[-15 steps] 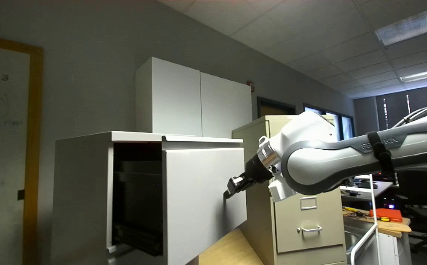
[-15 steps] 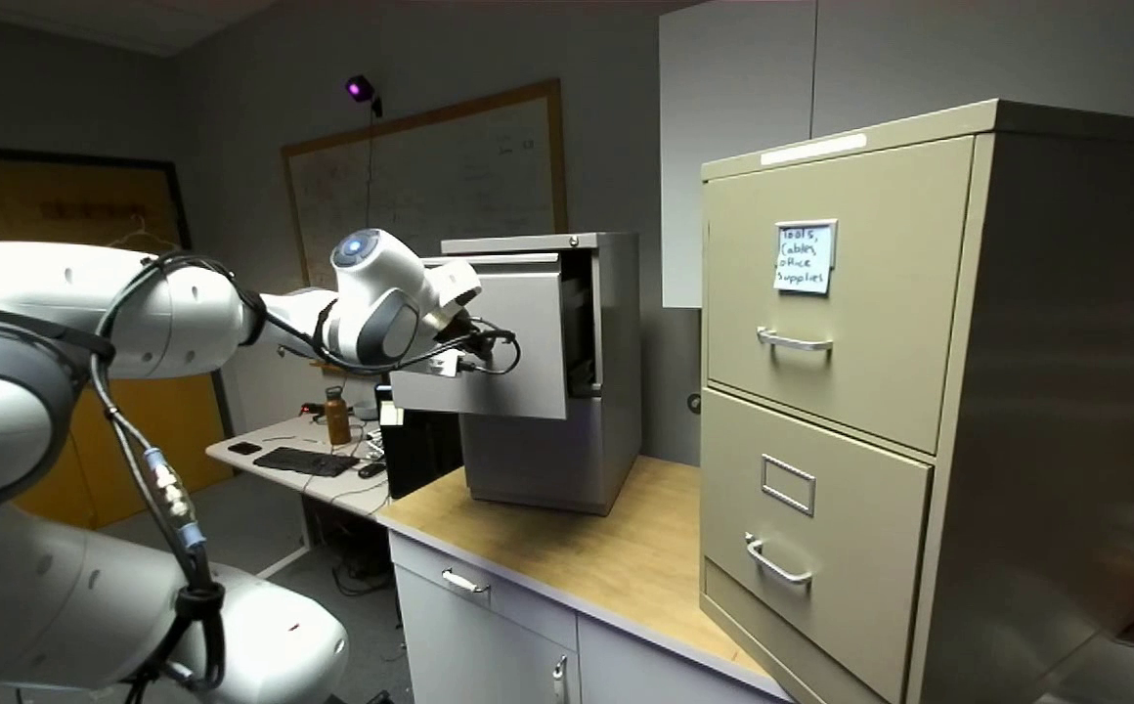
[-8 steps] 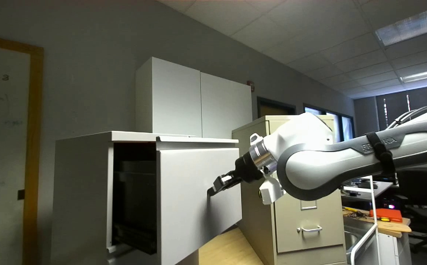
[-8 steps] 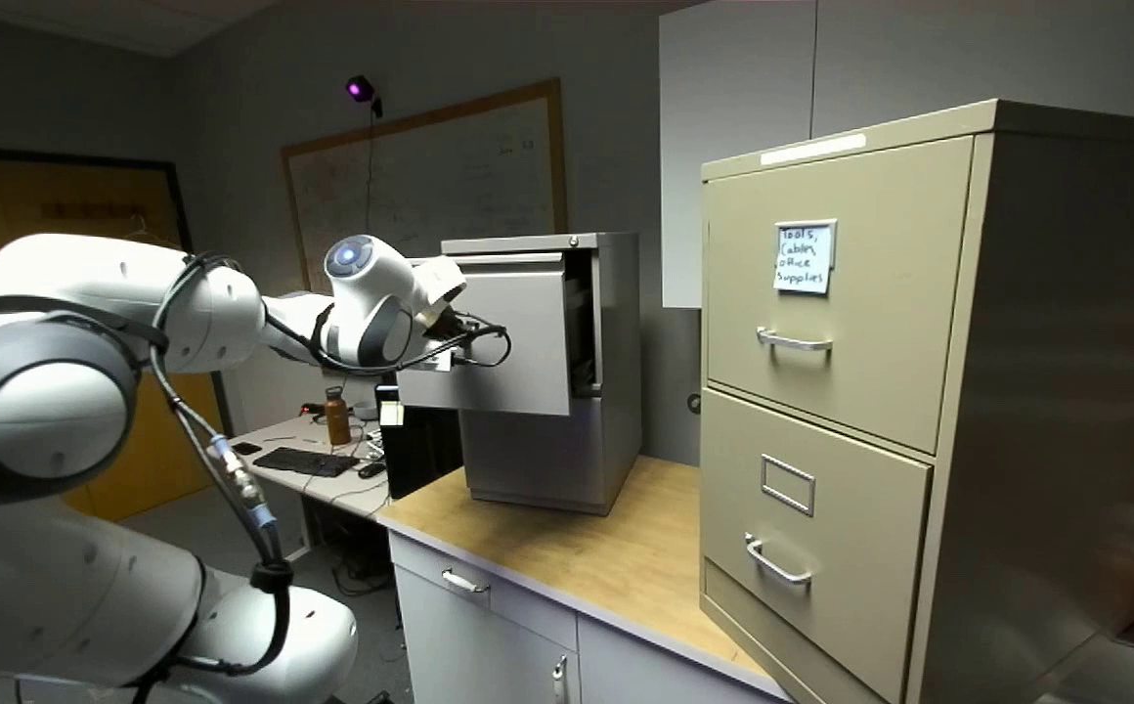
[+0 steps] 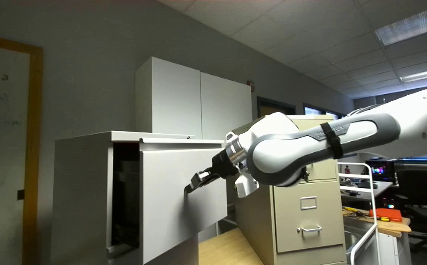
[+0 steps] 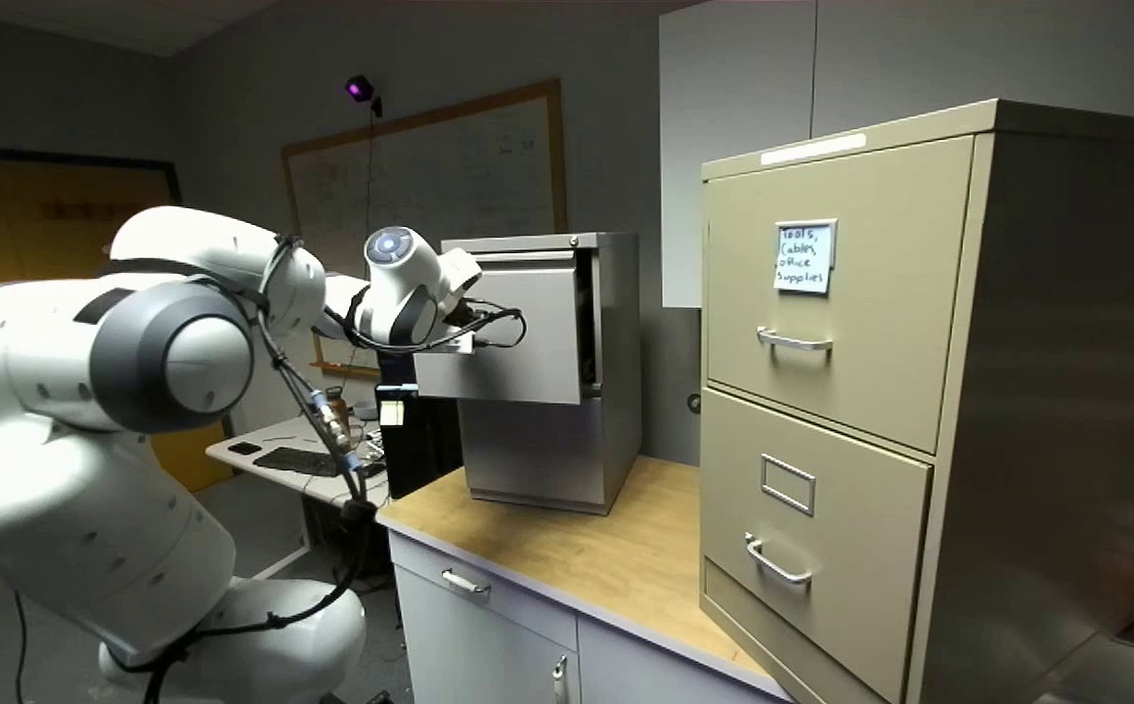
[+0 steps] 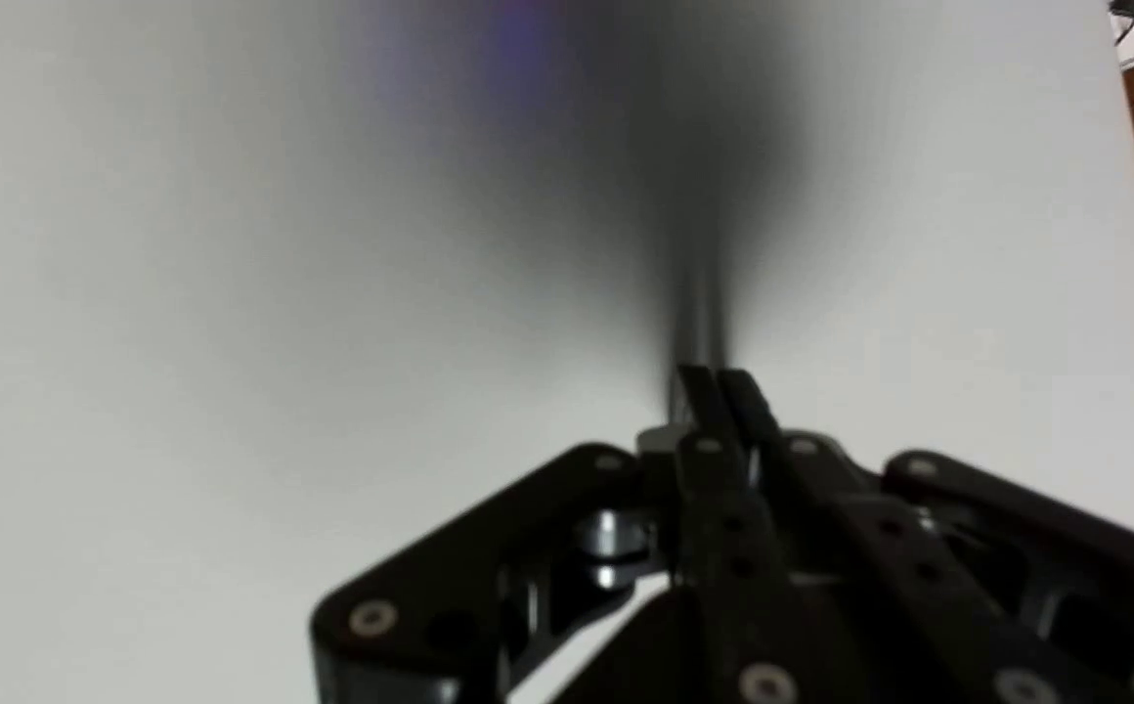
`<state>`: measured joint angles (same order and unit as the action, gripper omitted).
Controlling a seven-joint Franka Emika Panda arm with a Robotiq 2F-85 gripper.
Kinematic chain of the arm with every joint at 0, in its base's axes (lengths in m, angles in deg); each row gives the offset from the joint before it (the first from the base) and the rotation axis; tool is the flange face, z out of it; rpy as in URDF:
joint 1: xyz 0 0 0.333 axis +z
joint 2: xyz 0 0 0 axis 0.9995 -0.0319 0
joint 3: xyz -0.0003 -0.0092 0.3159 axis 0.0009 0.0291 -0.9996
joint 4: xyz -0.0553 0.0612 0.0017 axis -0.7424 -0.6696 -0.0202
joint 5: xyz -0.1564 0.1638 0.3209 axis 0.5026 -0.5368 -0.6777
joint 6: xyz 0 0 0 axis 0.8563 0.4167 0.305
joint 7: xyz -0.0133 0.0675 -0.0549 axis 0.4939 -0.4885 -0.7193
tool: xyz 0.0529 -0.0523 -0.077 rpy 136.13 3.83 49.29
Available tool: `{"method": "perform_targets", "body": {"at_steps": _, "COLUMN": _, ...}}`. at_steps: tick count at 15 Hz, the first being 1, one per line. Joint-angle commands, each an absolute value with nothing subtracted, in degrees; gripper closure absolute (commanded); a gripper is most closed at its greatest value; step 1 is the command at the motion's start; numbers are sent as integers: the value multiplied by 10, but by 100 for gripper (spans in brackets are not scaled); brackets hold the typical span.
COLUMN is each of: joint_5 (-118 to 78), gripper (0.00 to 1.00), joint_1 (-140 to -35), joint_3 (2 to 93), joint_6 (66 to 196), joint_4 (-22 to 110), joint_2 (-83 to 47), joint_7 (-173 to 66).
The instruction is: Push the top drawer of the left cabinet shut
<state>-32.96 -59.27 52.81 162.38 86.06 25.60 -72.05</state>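
Note:
The top drawer has a plain white flat front, seen in both exterior views (image 5: 162, 206) (image 6: 533, 357), and its front fills most of the wrist view (image 7: 235, 391). It stands partly out of the left cabinet, a pale grey-white boxy cabinet in both exterior views (image 5: 81, 195) (image 6: 533, 455). A dark gap shows between panel and cabinet. My gripper (image 5: 188, 189) has its fingertips at the middle of the drawer front, apparently touching it. In the wrist view the black fingers (image 7: 711, 374) are together with nothing between them. The arm mostly hides the gripper in an exterior view.
A beige filing cabinet (image 5: 307, 235) (image 6: 821, 323) stands beside the left cabinet. A wooden counter (image 6: 655, 548) lies under the left cabinet. A white two-door cupboard (image 5: 176, 99) hangs behind. A desk with a keyboard (image 6: 305, 462) stands beyond the arm.
My gripper has moved forward against the drawer front, toward the cabinet. The drawer has slid inward and the dark gap is narrower. The arm has stretched out further.

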Motion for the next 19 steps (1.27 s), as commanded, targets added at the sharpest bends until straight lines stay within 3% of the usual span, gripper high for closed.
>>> {"method": "perform_targets", "body": {"at_steps": 1, "joint_5": -354, "gripper": 95, "joint_1": -541, "joint_3": 568, "joint_6": 1612, "joint_4": 741, "joint_2": 155, "joint_7": -763}}
{"method": "perform_targets", "body": {"at_steps": 8, "joint_5": -450, "gripper": 95, "joint_1": -473, "joint_3": 634, "joint_6": 1537, "joint_4": 554, "joint_2": 11, "joint_7": -839}}
{"method": "perform_targets", "body": {"at_steps": 13, "joint_5": -564, "gripper": 95, "joint_1": -488, "joint_3": 637, "joint_6": 1448, "joint_4": 411, "joint_2": -91, "joint_7": -911}}
{"method": "perform_targets", "body": {"at_steps": 14, "joint_5": -571, "gripper": 95, "joint_1": -590, "joint_3": 539, "joint_6": 1432, "joint_4": 384, "joint_2": -111, "joint_7": -912}}
{"method": "perform_targets", "body": {"at_steps": 15, "joint_5": -582, "gripper": 95, "joint_1": -517, "joint_3": 618, "joint_6": 1419, "joint_4": 367, "joint_2": -123, "joint_7": -918}}
{"method": "perform_targets", "body": {"at_steps": 16, "joint_5": -581, "gripper": 95, "joint_1": -539, "joint_3": 603, "joint_6": 1394, "joint_4": 355, "joint_2": -127, "joint_7": -914}}
{"method": "perform_targets", "body": {"at_steps": 17, "joint_5": -573, "gripper": 95, "joint_1": -635, "joint_3": 508, "joint_6": 1378, "joint_4": 342, "joint_2": -132, "joint_7": -906}}
{"method": "perform_targets", "body": {"at_steps": 19, "joint_5": -556, "gripper": 96, "joint_1": -681, "joint_3": 465, "joint_6": 1355, "joint_4": 330, "joint_2": -134, "joint_7": -897}}
